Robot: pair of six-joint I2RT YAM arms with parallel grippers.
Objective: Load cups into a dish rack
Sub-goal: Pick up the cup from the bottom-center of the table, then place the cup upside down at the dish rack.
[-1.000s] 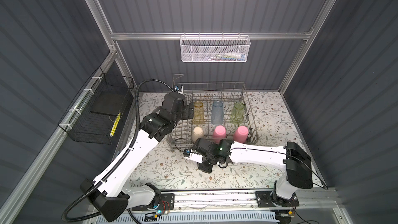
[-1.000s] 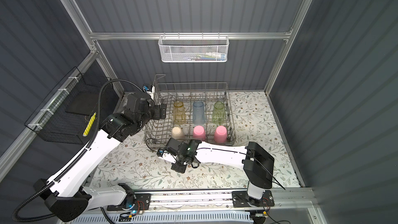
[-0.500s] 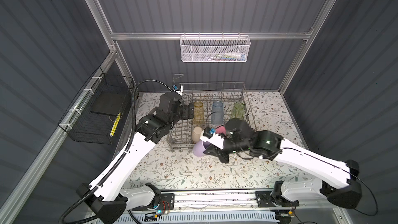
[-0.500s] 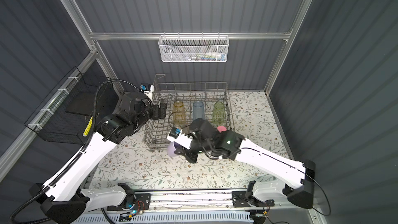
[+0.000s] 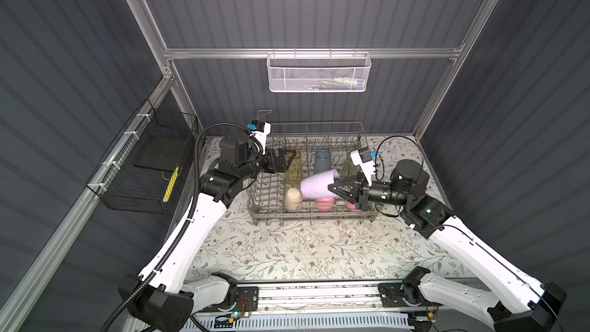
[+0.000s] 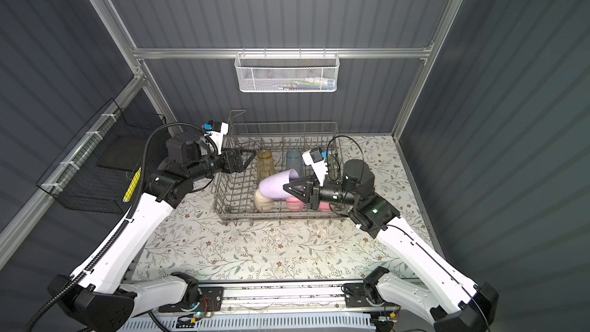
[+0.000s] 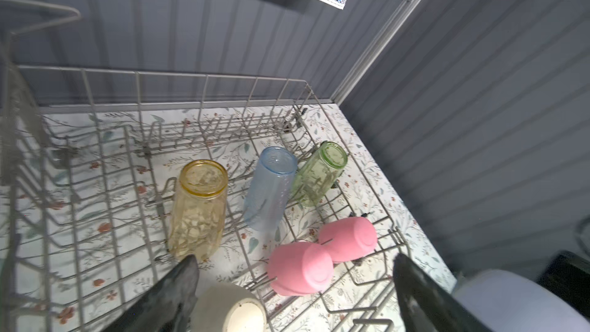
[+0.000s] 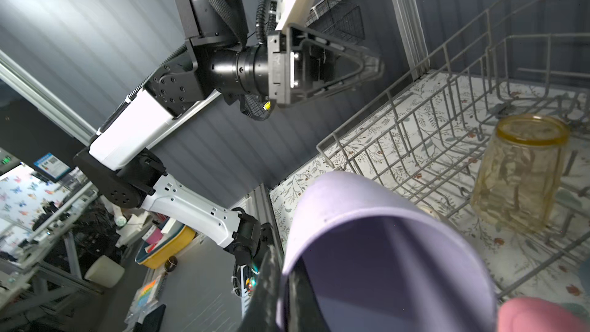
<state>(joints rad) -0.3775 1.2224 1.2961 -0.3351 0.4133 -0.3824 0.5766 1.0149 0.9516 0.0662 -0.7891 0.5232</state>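
The grey wire dish rack (image 5: 255, 210) stands at the back of the floral table. Upside down in it are amber (image 5: 293, 167), blue (image 5: 321, 161) and green (image 5: 348, 166) cups, with a beige cup (image 5: 292, 198) and two pink cups (image 7: 300, 268) (image 7: 348, 237) in the front row. My right gripper (image 5: 332, 186) is shut on the rim of a lilac cup (image 5: 316, 185), one finger inside it, and holds it on its side above the rack's middle. My left gripper (image 5: 289, 161) hangs open over the rack's left part beside the amber cup, holding nothing.
A white mesh basket (image 5: 317, 73) hangs on the back wall. A black wire basket (image 5: 143, 167) hangs on the left wall. The floral table top (image 5: 287, 250) stretches in front of the rack.
My right arm has lifted the lilac cup from the table in front of the rack and swung it up over the rack. The left arm has hardly moved.
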